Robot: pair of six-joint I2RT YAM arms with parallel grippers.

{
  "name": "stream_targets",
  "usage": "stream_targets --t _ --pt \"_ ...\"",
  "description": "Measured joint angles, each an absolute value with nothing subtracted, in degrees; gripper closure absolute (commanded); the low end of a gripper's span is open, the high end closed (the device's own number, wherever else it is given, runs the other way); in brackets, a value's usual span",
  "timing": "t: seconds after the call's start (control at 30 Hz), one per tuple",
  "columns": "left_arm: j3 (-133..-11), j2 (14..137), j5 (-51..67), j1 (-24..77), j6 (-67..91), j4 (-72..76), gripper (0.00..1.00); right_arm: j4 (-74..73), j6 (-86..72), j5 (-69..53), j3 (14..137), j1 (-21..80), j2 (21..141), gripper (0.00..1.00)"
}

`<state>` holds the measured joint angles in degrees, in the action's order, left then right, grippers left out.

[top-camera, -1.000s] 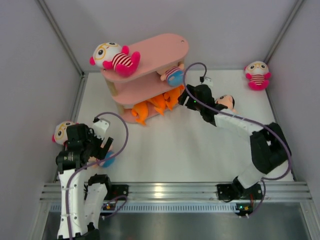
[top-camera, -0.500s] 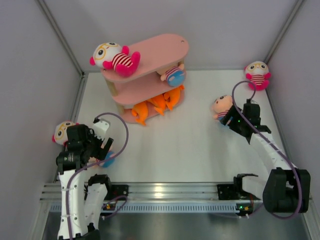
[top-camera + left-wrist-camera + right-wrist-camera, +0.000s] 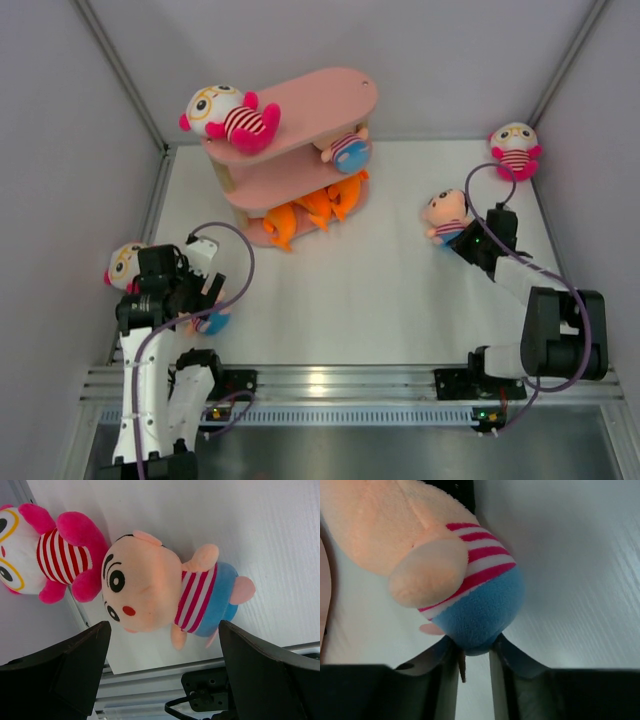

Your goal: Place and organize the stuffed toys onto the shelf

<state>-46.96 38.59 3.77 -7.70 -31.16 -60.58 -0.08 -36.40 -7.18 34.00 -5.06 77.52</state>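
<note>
The pink shelf (image 3: 300, 130) stands well apart from the peach-headed doll (image 3: 443, 213) on the table (image 3: 380, 300). Our right gripper (image 3: 472, 652), jaws narrow, seems to pinch only its blue bottom's tip, so we fear a drop mid-carry. The left gripper (image 3: 162, 627) gapes wide, holding nothing.

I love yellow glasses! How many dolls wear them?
3 glasses dolls: one on top of the shelf, one far right on the table, one at its left edge. Others may be hidden.

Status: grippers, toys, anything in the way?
Left gripper open above left peach doll. Right gripper pinching right peach doll by its blue bottom. Glasses doll crowds the left one's head.
</note>
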Motion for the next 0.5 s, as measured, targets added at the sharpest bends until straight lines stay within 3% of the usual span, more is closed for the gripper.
stream_targets --t 0.1,0.3,0.5 --pt "-47.0 40.3 3.4 -7.7 -30.3 -59.9 0.06 3.4 -36.2 -7.3 34.0 -5.1 78.5 0.99" --pt "-47.0 41.6 3.4 -7.7 -29.3 -59.5 0.06 3.1 -35.0 -10.5 34.4 -5.0 77.4 1.0" --pt "-47.0 41.6 3.5 -7.7 -29.0 -59.5 0.06 -10.2 -31.0 -18.2 39.7 -4.5 68.4 1.0"
